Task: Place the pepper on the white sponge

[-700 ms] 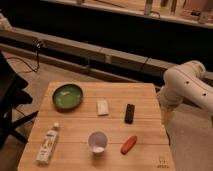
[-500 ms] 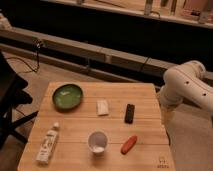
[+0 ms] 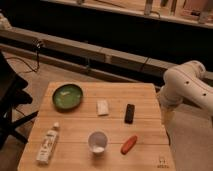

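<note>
**On the bench, pepper and white sponge lie apart**

Across the middle of your view runs the wooden bench (image 3: pixel 75 125), and everything you are working with rests on its top. Off its right edge you see the white arm (image 3: pixel 187 87). A rounded joint sits high at the right, and one link drops down just beside the bench's right side. The claw shows only as a blur at the lower end of the arm. It hangs below the visible link, just beside the bench's right edge, but you cannot tell whether it is released or clenched.

At the back left of the bench you have the green plate (image 3: pixel 68 96). Near the front left corner lies the white tube (image 3: pixel 47 146), its cap end pointing away from you. The white cup (image 3: pixel 97 141) stands upright at front centre with its mouth facing up.

Right of centre lies the black bar (image 3: pixel 129 113), lengthwise front to back. The pepper (image 3: pixel 128 144) lies on the bare wood near the front edge, just right of the cup and nearer to you than the bar. It touches neither and is tilted with its right end farther from you. The white sponge (image 3: pixel 102 107) sits flat between the plate and the bar. It is well apart from the pepper, and nothing rests on it.
</note>
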